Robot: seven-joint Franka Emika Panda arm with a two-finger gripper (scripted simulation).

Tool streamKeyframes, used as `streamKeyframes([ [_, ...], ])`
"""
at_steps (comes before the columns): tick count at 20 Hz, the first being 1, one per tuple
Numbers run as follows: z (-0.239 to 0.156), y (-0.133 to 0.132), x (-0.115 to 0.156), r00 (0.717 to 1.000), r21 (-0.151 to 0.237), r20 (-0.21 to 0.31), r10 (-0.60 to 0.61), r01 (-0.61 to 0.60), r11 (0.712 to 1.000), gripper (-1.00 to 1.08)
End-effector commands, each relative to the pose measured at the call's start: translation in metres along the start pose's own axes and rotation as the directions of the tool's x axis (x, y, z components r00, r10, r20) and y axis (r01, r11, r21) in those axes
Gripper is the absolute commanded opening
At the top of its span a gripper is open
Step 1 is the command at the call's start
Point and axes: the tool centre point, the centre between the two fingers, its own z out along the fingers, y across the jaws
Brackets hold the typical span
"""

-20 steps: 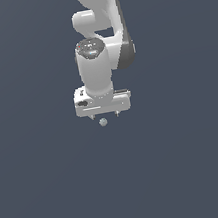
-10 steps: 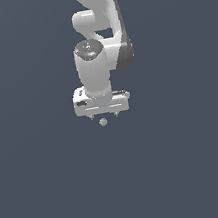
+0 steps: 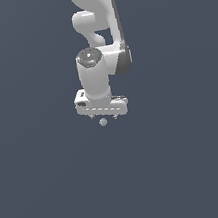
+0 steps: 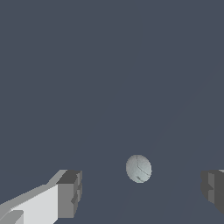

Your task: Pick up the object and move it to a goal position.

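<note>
Your gripper (image 4: 140,192) stood wide open, gripping nothing | ball (image 4: 138,168) sat between the fingers (image 4: 70,192) – touching neither, just under the hand in the exterior view | progress: lined up only – you hadn't grasped, lifted or carried it; goal not visible

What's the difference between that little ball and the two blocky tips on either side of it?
The ball is round and pale grey-blue with faint crack-like marks; the fingertips of the end effector are square-edged and grey. The ball is a single loose thing, while the fingertips are a pair fixed to the robot. The ball sits in the gap between them, touched by neither. They look roughly alike in width.
</note>
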Motion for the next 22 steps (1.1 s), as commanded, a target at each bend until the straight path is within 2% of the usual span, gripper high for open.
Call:
streamKeyframes([
  [1, 0.011, 0.003, -0.006, 0.998, 0.002, 0.000, 0.063, -0.063, 0.998, 1.00],
  [5, 0.030, 0.008, -0.017, 0.983, 0.004, 0.000, 0.183, -0.183, 0.983, 1.00],
  [12, 0.056, 0.017, -0.036, 0.936, 0.004, -0.001, 0.352, -0.352, 0.936, 1.00],
  [17, 0.067, 0.022, -0.044, 0.906, 0.003, -0.003, 0.423, -0.423, 0.906, 1.00],
  [22, 0.072, 0.024, -0.048, 0.890, 0.002, -0.004, 0.456, -0.456, 0.890, 1.00],
])
